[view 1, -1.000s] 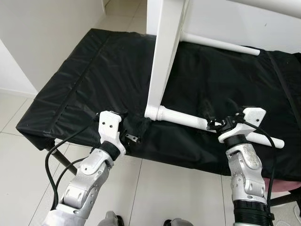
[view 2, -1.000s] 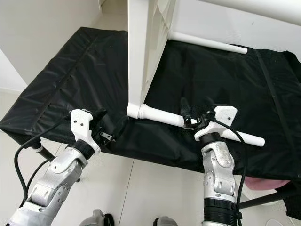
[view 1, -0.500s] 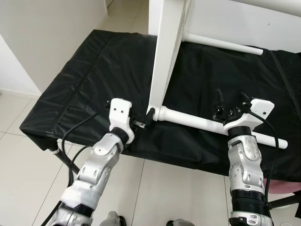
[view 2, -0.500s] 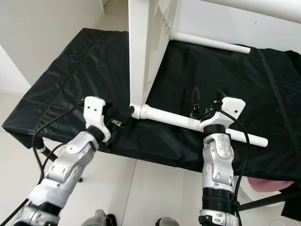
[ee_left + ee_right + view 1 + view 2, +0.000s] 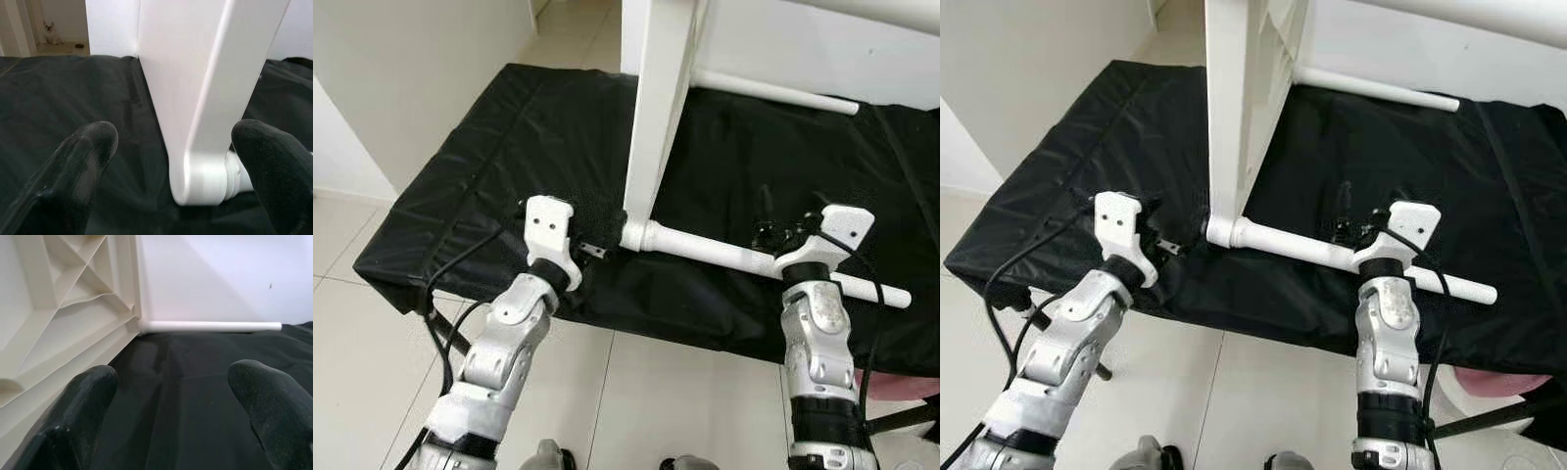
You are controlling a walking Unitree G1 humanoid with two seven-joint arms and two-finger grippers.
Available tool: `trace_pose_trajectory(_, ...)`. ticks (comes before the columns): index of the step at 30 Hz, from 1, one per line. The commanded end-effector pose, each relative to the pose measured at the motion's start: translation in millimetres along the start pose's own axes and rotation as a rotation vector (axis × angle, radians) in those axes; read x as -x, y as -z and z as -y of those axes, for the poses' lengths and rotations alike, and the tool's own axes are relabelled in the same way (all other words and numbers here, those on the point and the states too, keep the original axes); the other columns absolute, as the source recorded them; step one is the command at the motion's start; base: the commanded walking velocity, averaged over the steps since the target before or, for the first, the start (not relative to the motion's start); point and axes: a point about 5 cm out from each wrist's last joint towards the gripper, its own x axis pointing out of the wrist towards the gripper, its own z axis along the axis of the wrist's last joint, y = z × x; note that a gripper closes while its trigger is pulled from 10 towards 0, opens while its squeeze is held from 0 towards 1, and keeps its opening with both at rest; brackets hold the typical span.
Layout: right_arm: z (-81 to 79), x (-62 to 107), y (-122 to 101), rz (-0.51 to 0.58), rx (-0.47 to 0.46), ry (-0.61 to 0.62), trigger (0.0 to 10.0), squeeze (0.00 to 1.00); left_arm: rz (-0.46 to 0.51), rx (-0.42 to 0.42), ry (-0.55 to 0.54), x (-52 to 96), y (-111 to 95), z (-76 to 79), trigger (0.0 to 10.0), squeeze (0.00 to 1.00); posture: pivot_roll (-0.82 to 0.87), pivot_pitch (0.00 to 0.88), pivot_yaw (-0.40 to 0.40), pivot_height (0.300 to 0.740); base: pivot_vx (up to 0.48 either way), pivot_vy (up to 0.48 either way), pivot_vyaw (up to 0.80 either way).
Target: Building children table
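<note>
Leg-fitting step: white table top on edge on black worktop, near leg attached; left hand and right hand released, next needs grasping leg.

Table top: white plastic, smooth, slight sheen; underside ribbed, moulded, creamier tone. Near leg: white plastic tube, smooth, semi-gloss. Far leg: same finish. Cover: black cloth, matt, creased, stitched seams. Left gripper, right gripper: fingers black, matt, rubbery, faintly grained. Arms: silver metal, satin; white plastic wrist housings. Floor: pale tiles, glossy.
</note>
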Motion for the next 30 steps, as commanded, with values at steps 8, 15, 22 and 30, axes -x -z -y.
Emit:
trace_pose_trajectory(8,0.3,-2.5,-1.5,0.006,0.013,-0.013,10.0,0.00,0.000,-0.033,-0.058,6.1,-5.5,-10.5,10.0,0.00,-0.09,0.067,0.042,0.740,0.000,0.000,-0.48)
trace_pose_trajectory(15,4.3,-3.7,-1.9,0.001,0.027,-0.014,10.0,0.00,0.016,-0.037,-0.102,14.5,-12.4,-14.0,10.0,0.00,-0.09,0.065,0.031,0.740,0.000,0.000,-0.80)
trace_pose_trajectory(22,4.1,-3.4,-3.7,0.010,0.047,-0.040,10.0,0.00,0.039,-0.062,-0.171,25.1,-22.0,-12.0,10.0,0.00,-0.09,0.066,0.027,0.740,0.000,0.000,-0.51)
trace_pose_trajectory(30,3.5,-3.8,-3.2,0.006,0.031,-0.049,10.0,0.00,0.052,-0.113,-0.222,23.6,-33.4,-9.0,10.0,0.00,-0.08,0.071,0.019,0.740,0.000,0.000,0.00)
